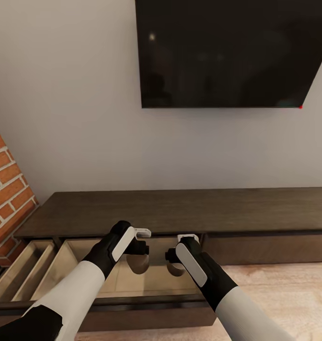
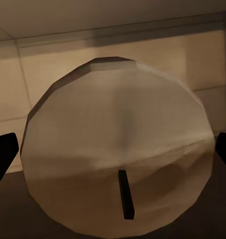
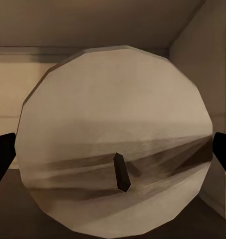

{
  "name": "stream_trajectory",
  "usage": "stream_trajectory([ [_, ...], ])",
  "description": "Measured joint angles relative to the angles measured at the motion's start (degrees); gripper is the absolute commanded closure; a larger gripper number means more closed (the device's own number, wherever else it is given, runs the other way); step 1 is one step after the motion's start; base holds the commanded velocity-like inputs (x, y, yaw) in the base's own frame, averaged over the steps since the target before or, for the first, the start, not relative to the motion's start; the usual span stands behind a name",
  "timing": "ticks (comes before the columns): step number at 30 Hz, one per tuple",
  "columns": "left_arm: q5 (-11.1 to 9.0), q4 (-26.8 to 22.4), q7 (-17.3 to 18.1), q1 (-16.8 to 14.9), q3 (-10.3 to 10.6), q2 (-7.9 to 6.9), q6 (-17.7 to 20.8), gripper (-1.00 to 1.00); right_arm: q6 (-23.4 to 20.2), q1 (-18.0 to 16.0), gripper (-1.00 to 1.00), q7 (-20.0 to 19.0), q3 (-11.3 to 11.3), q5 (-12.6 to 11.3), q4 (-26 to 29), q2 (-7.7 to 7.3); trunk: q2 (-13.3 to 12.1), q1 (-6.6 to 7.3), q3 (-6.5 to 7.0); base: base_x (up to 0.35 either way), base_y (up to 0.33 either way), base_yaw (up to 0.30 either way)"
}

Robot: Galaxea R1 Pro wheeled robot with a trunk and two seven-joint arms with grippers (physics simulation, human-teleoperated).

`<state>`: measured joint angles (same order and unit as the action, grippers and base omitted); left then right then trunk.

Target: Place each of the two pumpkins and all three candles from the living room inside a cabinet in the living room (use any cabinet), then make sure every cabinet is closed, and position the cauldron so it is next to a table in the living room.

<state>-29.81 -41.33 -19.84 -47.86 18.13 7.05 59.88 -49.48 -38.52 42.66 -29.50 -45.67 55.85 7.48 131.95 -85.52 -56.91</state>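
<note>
The long dark brown cabinet (image 1: 189,210) stands against the wall with two left drawers pulled out, showing pale beige insides. Over the wider open drawer (image 1: 71,265) my left gripper (image 1: 138,255) is shut on a beige candle (image 1: 139,265). Beside it my right gripper (image 1: 176,259) is shut on a second candle (image 1: 175,271). In the left wrist view the candle (image 2: 117,114) and its dark wick sit between the black fingertips (image 2: 3,154), inside the drawer. The right wrist view shows the other candle (image 3: 117,114) between its fingertips (image 3: 2,157). The pumpkins, cauldron and table are out of view.
A black TV (image 1: 232,52) hangs on the grey wall above the cabinet. A red brick chimney (image 1: 7,189) rises at the left. The far-left open drawer (image 1: 19,272) has dividers. The drawer's dark front panel (image 1: 147,308) lies near me. Light wood floor (image 1: 284,293) shows at the right.
</note>
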Motion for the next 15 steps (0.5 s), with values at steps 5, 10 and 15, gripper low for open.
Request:
stream_trajectory([
  [5,0.0,0.0,-0.1,0.0,0.0,0.0,0.0,1.0,0.0,0.0,1.0,0.0,0.0,0.0,0.0,0.0,2.0,-1.1,-0.9,0.0,0.0,0.0],
  [10,0.0,0.0,-0.1,0.0,0.0,0.0,0.0,1.0,0.0,0.0,1.0,0.0,0.0,0.0,0.0,-0.03,4.0,-2.2,-1.79,0.0,0.0,0.0],
  [15,0.0,0.0,-0.1,0.0,0.0,0.0,0.0,1.0,0.0,0.0,1.0,0.0,0.0,0.0,0.0,-0.11,6.0,-3.3,-2.69,0.0,0.0,0.0],
])
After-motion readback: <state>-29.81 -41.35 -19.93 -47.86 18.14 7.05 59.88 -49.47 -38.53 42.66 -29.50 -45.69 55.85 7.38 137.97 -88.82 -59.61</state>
